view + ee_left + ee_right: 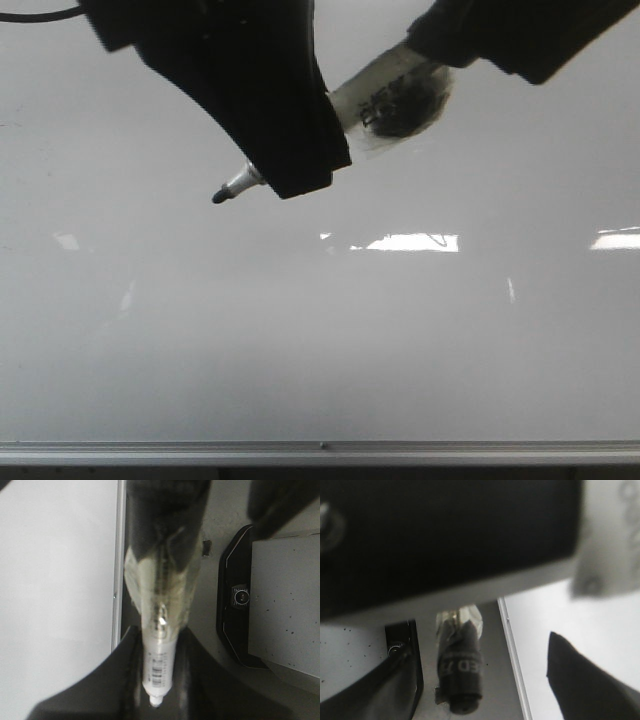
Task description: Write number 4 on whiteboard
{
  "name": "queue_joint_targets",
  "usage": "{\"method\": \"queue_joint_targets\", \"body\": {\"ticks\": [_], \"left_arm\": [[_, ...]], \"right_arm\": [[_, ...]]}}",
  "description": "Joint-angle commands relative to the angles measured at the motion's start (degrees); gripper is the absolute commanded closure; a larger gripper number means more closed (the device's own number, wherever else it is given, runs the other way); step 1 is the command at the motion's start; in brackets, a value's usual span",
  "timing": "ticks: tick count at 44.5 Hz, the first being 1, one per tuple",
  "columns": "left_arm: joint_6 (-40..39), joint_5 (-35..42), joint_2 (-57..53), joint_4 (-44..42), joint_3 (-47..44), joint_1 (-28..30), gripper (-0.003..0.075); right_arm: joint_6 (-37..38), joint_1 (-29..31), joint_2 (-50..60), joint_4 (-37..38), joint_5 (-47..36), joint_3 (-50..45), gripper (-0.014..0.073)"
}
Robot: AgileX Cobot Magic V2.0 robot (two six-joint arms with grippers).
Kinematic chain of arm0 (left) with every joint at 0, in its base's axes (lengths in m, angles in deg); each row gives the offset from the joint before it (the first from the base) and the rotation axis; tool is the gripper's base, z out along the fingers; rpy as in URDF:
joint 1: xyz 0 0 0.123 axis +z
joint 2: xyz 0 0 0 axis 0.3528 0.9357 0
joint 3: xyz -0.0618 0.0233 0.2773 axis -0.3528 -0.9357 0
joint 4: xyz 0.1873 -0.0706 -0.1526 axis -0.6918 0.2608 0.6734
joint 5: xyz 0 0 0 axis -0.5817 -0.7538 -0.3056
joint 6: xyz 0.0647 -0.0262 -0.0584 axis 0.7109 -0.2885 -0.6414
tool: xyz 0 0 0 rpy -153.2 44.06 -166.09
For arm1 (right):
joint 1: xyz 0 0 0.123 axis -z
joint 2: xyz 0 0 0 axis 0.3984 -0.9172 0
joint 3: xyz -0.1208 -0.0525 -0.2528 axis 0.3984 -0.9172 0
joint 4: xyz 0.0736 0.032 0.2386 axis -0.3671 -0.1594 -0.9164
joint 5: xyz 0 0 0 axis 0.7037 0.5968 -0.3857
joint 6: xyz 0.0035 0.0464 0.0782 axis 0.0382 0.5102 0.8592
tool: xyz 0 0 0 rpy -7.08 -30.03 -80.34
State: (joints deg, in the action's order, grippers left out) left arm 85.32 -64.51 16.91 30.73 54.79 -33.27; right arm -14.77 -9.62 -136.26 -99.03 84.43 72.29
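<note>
Whiteboard point(320, 340) lies under the left pincer point(290, 150), clamped on a marker point(235, 186).

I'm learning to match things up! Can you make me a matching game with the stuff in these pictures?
Things:
1. marker tip
2. whiteboard
3. bottom rail
4. dark lump

Descriptions:
A. blank, with bright light reflections
B. wrapped in clear tape, upper right in the front view
C. black, pointing down and to the left in the front view
D. silver, running along the board's lower edge

Pairs: 1-C, 2-A, 3-D, 4-B
</note>
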Motion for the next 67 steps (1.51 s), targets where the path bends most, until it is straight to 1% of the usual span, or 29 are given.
{"method": "queue_joint_targets", "body": {"ticks": [1, 4, 7, 18, 22, 31, 34, 38, 43, 47, 49, 52, 54, 55, 57, 58, 59, 62, 64, 67], "left_arm": [[0.30, 2.69, -1.80, 0.46, 1.96, -0.46, 0.0741], [0.40, 3.34, -1.80, 0.46, 1.96, -0.46, 0.0741], [0.40, 3.59, -1.80, 0.46, 1.96, -0.46, 0.0741], [0.40, 3.40, -1.80, 0.46, 1.96, -0.46, 0.0741], [0.40, 3.40, -1.80, 0.46, 1.96, -0.46, 0.0740], [0.40, 3.40, -1.80, 0.46, 1.96, -0.46, 0.0740], [0.40, 3.40, -1.80, 0.46, 1.96, -0.46, 0.0740], [0.40, 3.40, -1.80, 0.46, 1.96, -0.46, 0.0741], [0.40, 3.40, -1.80, 0.46, 1.96, -0.46, 0.0740], [0.40, 3.63, -1.80, 0.46, 1.96, -0.46, 0.0734], [0.40, 3.61, -1.80, 0.46, 1.96, -0.46, 0.0717], [0.40, 3.61, -1.80, 0.46, 1.96, -0.46, 0.0639], [0.40, 3.61, -1.80, 0.46, 1.96, -0.46, 0.0566], [0.40, 3.61, -1.80, 0.46, 1.96, -0.46, 0.0509], [0.40, 3.61, -1.80, 0.46, 1.96, -0.36, 0.0434], [0.40, 3.61, -1.93, 0.35, 1.96, -0.36, 0.0376], [0.40, 3.61, -2.15, 0.21, 1.96, -0.36, 0.0336], [0.03, 3.38, -3.00, 0.06, 1.96, -0.23, 0.0247], [-1.37, 3.38, -3.64, -0.23, 1.96, 0.01, 0.0236], [-3.51, 2.98, -5.19, -0.35, 1.96, 0.56, 0.0240]], "right_arm": [[-2.11, -0.09, -0.18, -4.85, -0.38, 3.00, 0.0033], [-3.61, -0.09, -0.48, -5.58, 0.36, 3.07, 0.0036], [-3.61, -0.09, -0.79, -5.63, 1.11, 3.07, 0.0060], [-3.61, -0.09, -0.85, -5.46, 1.99, 3.02, 0.0237], [-3.61, -0.09, -0.85, -4.87, 2.05, 3.02, 0.0251], [-3.61, -0.03, -0.85, -4.24, 3.46, 3.02, 0.0253], [-3.61, -0.03, -0.85, -4.18, 3.69, 3.02, 0.0274], [-3.55, -0.03, -0.85, -4.11, 4.10, 3.02, 0.0344], [-3.24, -0.03, -0.85, -4.11, 4.24, 3.02, 0.0468], [-2.92, -0.03, -0.85, -4.04, 4.24, 3.02, 0.0552], [-2.86, -0.03, -0.85, -3.84, 4.27, 3.02, 0.0593], [-2.81, -0.03, -0.85, -3.79, 4.27, 3.02, 0.0628], [-2.66, -0.03, -0.85, -3.79, 4.27, 3.02, 0.0642], [-2.46, -0.03, -0.85, -3.79, 4.22, 3.02, 0.0645], [-2.23, -0.01, -0.85, -3.79, 4.17, 3.02, 0.0650], [-1.96, -0.01, -0.85, -3.73, 4.18, 3.02, 0.0650], [-1.90, -0.01, -0.85, -3.66, 4.15, 3.02, 0.0650], [-1.71, -0.01, -0.85, -3.42, 4.15, 3.02, 0.0650], [-1.39, -0.01, -0.79, -2.74, 4.15, 3.02, 0.0650], [-0.02, -0.01, -0.52, -1.09, 4.15, 3.02, 0.0650]]}}
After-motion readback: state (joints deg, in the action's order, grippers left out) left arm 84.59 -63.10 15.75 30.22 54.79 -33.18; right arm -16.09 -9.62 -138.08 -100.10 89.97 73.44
